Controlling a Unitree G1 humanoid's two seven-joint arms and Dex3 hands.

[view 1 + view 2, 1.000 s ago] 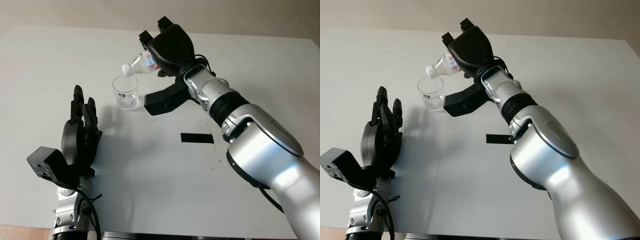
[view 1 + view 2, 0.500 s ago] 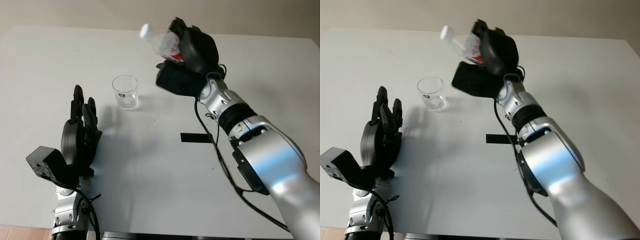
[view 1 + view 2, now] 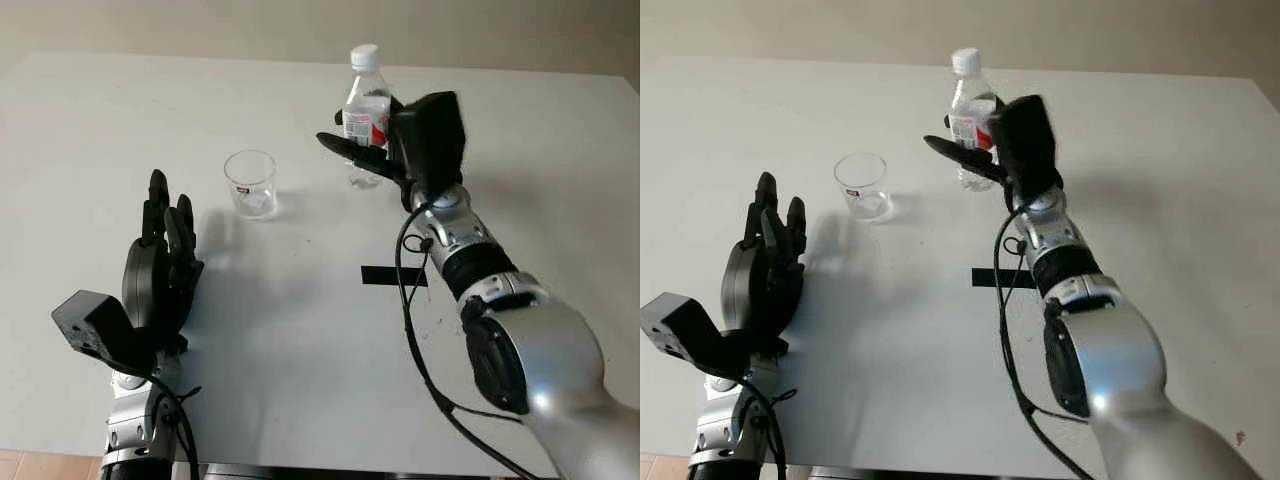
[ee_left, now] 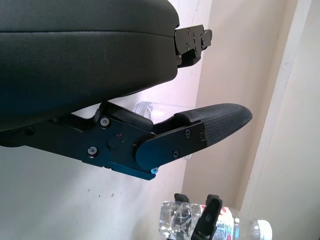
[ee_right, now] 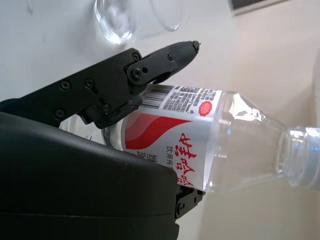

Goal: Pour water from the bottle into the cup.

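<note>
Upper centre of the frame, the right hand (image 3: 395, 150) held the bottle (image 3: 366, 112) upright above the white table (image 3: 300, 330), fingers (image 5: 150, 70) curled round its red-and-white label.
The clear cup (image 3: 250, 184) sat on the table to the left of the bottle, near it but apart. At lower left, the left hand (image 3: 160, 270) was open above the table, holding nothing. A black strip (image 3: 394, 276) lay just left of the right forearm.

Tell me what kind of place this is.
Probably a robot test bench: a plain white table against a bare wall, with just a water bottle in the right hand, a clear cup.
</note>
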